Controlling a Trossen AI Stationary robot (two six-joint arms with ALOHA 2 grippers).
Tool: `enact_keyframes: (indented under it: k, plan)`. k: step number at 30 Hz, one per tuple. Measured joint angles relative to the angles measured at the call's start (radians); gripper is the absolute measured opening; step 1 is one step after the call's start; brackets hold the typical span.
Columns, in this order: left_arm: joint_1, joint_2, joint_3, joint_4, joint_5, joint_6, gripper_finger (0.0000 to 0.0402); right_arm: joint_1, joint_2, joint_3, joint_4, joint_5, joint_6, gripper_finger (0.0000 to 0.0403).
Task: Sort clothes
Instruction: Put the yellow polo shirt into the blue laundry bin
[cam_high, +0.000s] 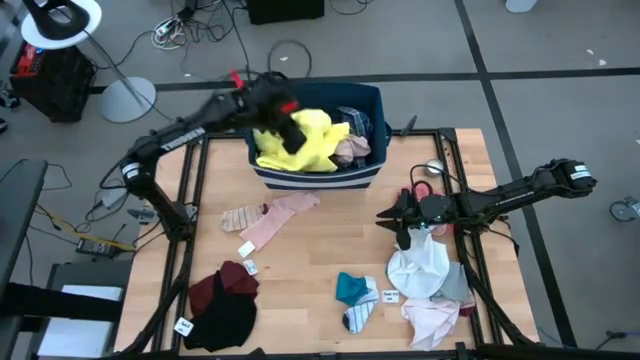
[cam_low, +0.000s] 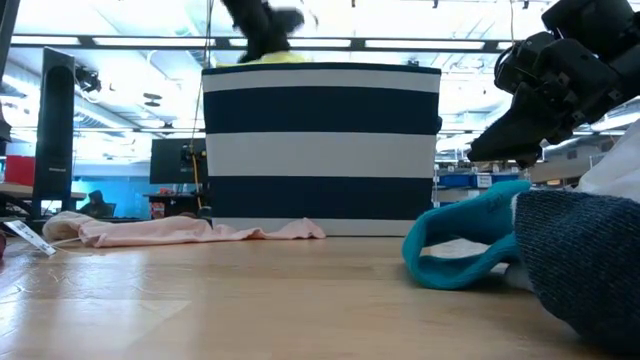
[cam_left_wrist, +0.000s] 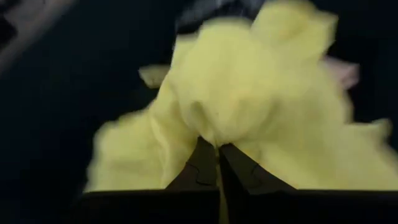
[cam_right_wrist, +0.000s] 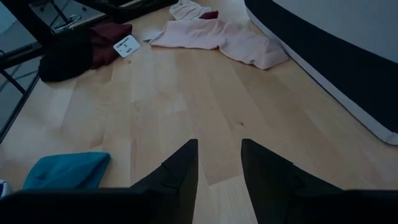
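The left tool (cam_high: 285, 125) is clamped on the yellow garment (cam_high: 310, 140) over the striped bin (cam_high: 372, 100), so extraction is judged in hand. Next it is let go. The right tool (cam_high: 400, 225) hangs empty, fingers apart, above the surface (cam_high: 310, 270) beside the white garment (cam_high: 420, 268).
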Motion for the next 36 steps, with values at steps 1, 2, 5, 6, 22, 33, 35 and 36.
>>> enact_keyframes:
  k: [1, 2, 5, 6, 22, 33, 35, 36]
  plan:
    - [0.0, 0.0, -0.053, 0.042, 0.001, -0.014, 0.0, 0.0, 0.0, 0.0, -0.001, 0.0, 0.0, 0.0123]
    - [0.001, 0.0, -0.103, 0.087, 0.009, -0.021, 0.0, 0.0, 0.0, 0.0, -0.001, 0.0, -0.001, 0.0124]
    - [0.001, 0.0, -0.258, 0.256, 0.054, -0.044, 0.0002, 0.0, 0.0, 0.0, 0.0, 0.0, -0.001, 0.0122]
    - [0.001, 0.002, -0.301, 0.313, 0.059, -0.049, 0.0002, 0.0, 0.0, 0.0, 0.0, 0.0, -0.001, 0.0122]
    - [0.029, 0.004, -0.599, 0.612, 0.075, -0.177, 0.0043, 0.0, 0.0, 0.0, 0.0, 0.0, 0.002, 0.0121]
    - [0.027, 0.018, -0.354, 0.475, 0.175, -0.185, 0.0141, 0.001, 0.002, 0.0, -0.001, 0.0, 0.002, 0.0118]
    - [0.02, 0.018, -0.287, 0.419, 0.173, -0.146, 0.0141, 0.001, 0.004, 0.0, -0.002, -0.001, 0.003, 0.0119]
    - [0.014, 0.018, -0.254, 0.387, 0.167, -0.133, 0.0142, 0.001, 0.004, 0.0, -0.003, -0.003, 0.002, 0.0119]
